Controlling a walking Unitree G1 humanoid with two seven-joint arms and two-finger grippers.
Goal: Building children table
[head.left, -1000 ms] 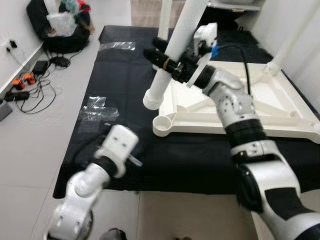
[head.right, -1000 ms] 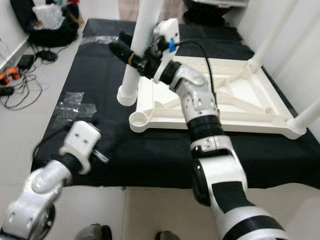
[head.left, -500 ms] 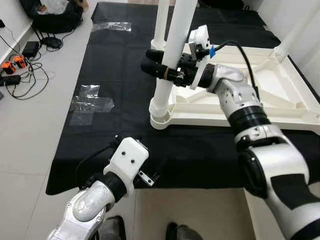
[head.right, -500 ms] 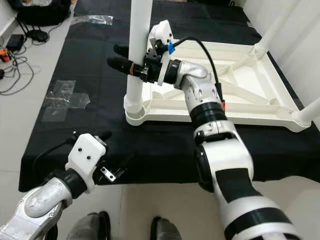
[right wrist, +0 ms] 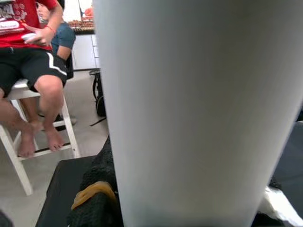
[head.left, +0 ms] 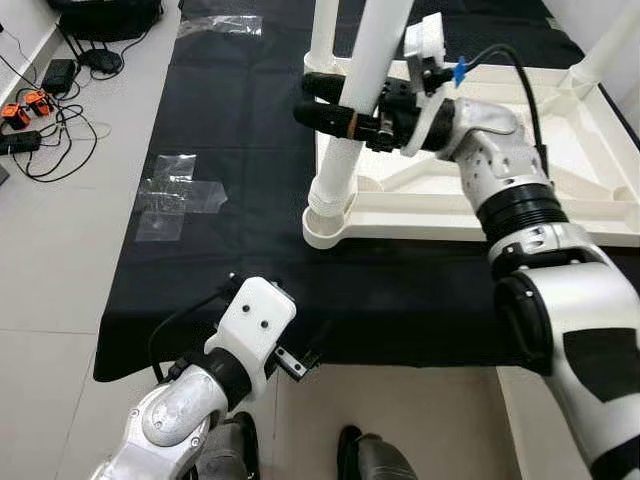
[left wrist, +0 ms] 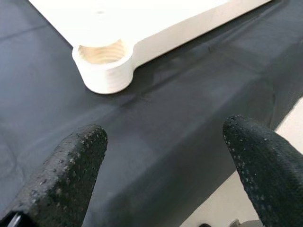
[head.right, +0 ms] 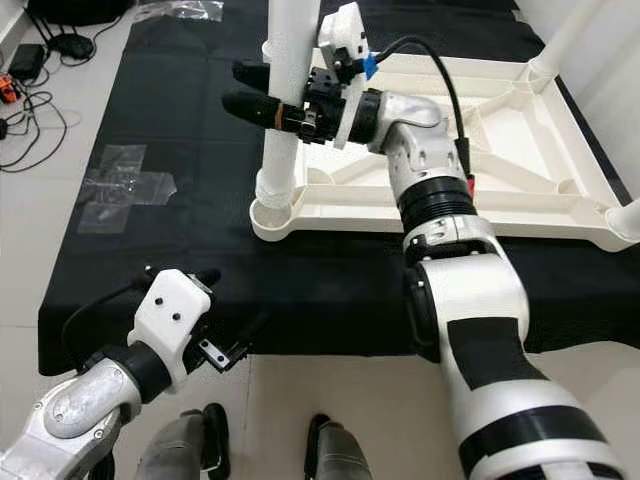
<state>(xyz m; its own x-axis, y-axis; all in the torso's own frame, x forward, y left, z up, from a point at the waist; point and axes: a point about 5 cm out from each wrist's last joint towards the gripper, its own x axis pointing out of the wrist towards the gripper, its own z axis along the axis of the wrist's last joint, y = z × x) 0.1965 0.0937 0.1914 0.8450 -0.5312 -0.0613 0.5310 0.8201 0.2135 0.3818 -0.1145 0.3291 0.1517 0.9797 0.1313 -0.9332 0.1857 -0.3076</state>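
Note:
The white table top (head.left: 560,215) lies upside down on a black cloth (head.left: 240,130). My right gripper (head.left: 308,100) is shut on a white table leg (head.left: 345,150), holding it nearly upright at mid height. The leg's lower end sits right at the near-left corner socket (head.left: 325,228); I cannot tell whether they touch. In the left wrist view that threaded socket (left wrist: 104,56) looks hollow. My left gripper (left wrist: 163,135) hovers open over the cloth's front edge with nothing between its fingers. The right wrist view has the leg (right wrist: 199,109) close up.
More white legs stand at the far-left corner (head.left: 325,30) and on the right (head.right: 565,35). Clear plastic wrap (head.left: 180,195) lies at the cloth's left edge. Cables and power strips (head.left: 40,100) lie on the floor to the left. A person sits on a chair (right wrist: 33,61).
The camera has tipped down and shifted. The leg's lower end came from left of the corner to the socket and stands straighter. My left arm has come forward to the cloth's front edge.

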